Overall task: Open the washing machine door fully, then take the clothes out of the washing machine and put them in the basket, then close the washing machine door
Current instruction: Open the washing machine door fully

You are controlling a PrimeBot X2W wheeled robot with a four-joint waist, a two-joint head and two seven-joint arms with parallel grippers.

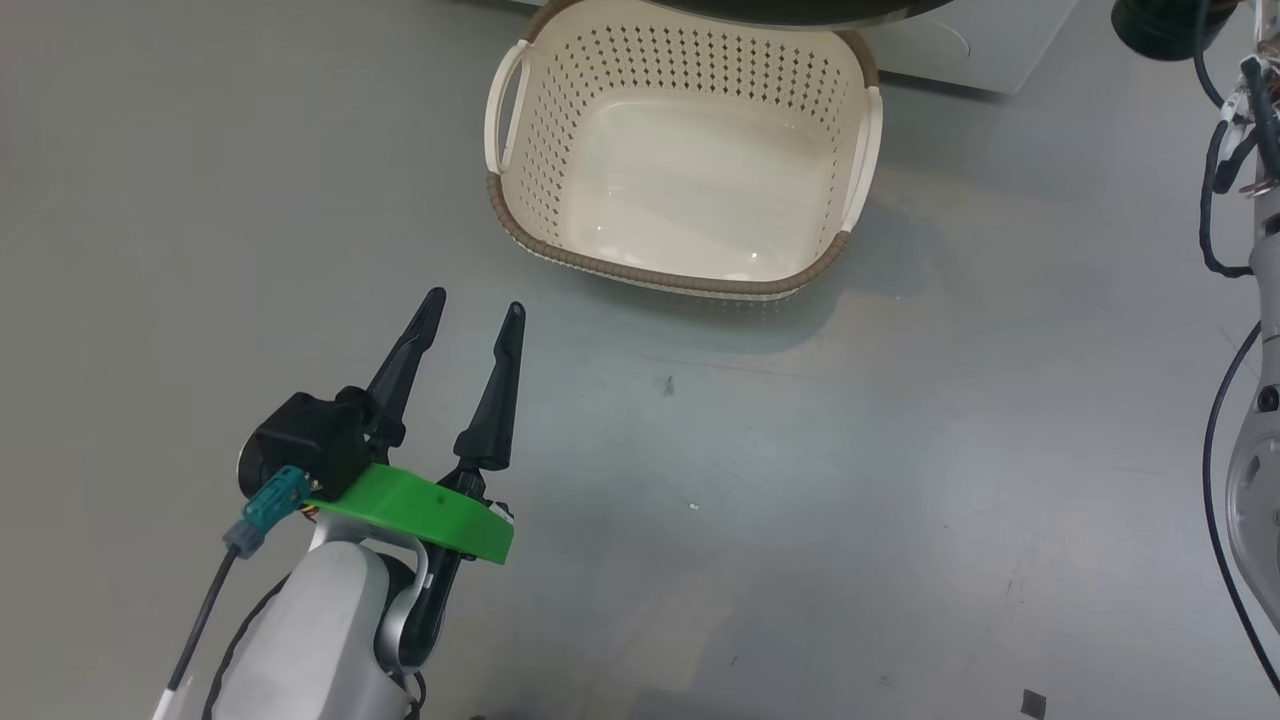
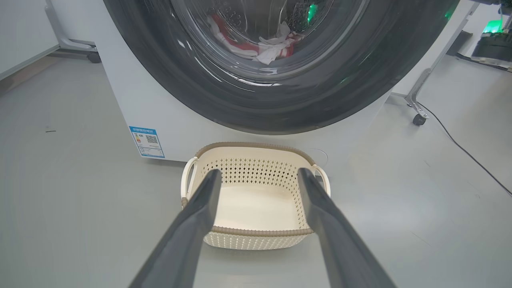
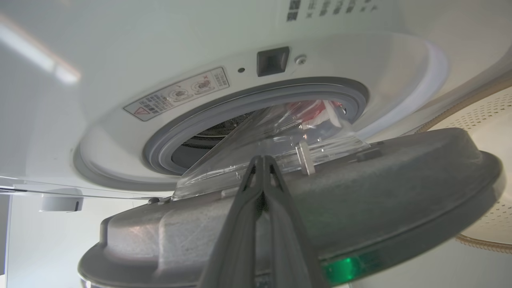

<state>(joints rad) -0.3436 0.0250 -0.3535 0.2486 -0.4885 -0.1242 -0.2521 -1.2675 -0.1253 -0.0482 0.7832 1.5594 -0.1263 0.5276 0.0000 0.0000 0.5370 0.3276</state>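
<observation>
The washing machine (image 2: 132,96) is a white box, and its door (image 2: 280,108) with the glossy black rim hangs just above the basket (image 2: 260,231). In the right wrist view the door (image 3: 360,192) stands partly swung out from the grey gasket (image 3: 240,108). My right gripper (image 3: 262,160) is shut, its tips against the door's grey inner face near the glass bowl. Red and white clothes (image 2: 272,46) lie in the drum, seen through the glass. My left gripper (image 1: 475,303) hangs open and empty over the floor, short of the cream basket (image 1: 640,270), which holds nothing.
A blue sticker (image 2: 147,142) marks the machine's lower front. A wheeled stand leg (image 2: 419,119) and a black cable (image 2: 460,148) lie on the floor to the machine's right. My right arm (image 1: 1250,450) runs up the head view's right edge. Grey floor (image 1: 800,500) spreads around the basket.
</observation>
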